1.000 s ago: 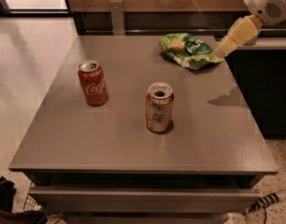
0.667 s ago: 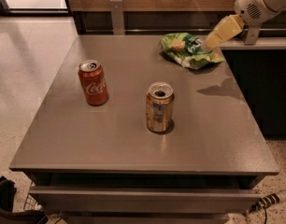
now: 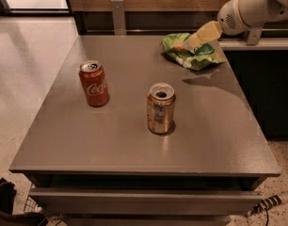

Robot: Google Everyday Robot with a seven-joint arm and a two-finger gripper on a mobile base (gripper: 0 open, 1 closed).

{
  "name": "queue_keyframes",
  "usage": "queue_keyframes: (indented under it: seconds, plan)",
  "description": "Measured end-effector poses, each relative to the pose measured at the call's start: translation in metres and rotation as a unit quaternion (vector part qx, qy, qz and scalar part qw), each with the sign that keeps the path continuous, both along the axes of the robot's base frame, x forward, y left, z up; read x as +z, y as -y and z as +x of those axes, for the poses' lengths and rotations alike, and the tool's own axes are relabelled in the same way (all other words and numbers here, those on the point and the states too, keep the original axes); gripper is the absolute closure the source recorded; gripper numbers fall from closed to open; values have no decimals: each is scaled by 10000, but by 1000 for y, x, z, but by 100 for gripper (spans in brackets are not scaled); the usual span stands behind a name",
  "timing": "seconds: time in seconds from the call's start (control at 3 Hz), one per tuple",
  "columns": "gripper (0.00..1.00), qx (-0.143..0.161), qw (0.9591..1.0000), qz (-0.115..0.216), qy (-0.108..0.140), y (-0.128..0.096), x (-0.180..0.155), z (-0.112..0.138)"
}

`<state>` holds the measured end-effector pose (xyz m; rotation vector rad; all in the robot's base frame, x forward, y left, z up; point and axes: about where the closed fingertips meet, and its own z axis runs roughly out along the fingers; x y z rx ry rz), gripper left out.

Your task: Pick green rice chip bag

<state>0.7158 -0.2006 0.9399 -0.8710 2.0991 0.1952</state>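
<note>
Green rice chip bag (image 3: 200, 56) lies just under gripper (image 3: 193, 40) tip, contact unclear; open/shut can't tell. Step: final reach, no lift yet imo. Next needs short drop onto crumpled foil, clamp, lift

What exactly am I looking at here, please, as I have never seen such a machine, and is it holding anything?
This is a mobile robot with one arm. The white arm enters at the upper right and ends in a tan gripper. The single camera looks down on a grey table; where it is mounted isn't known. On the table stand a red cola can and an opened gold can. The green rice chip bag lies crumpled at the far right. The gripper is right over that bag; nothing is lifted.
</note>
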Motion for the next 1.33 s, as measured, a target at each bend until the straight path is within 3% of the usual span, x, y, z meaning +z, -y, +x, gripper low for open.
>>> queue_keyframes:
  seconds: [0.33,0.67,1.0,1.33]
  plan:
    - [0,-2,10000,56,-28,0,-5,5]
    - [0,4,9995,315,-95,4,-21,28]
    - [0,50,9957,893,-238,5,-53,64]
    - [0,63,9920,1221,-323,5,-69,77]
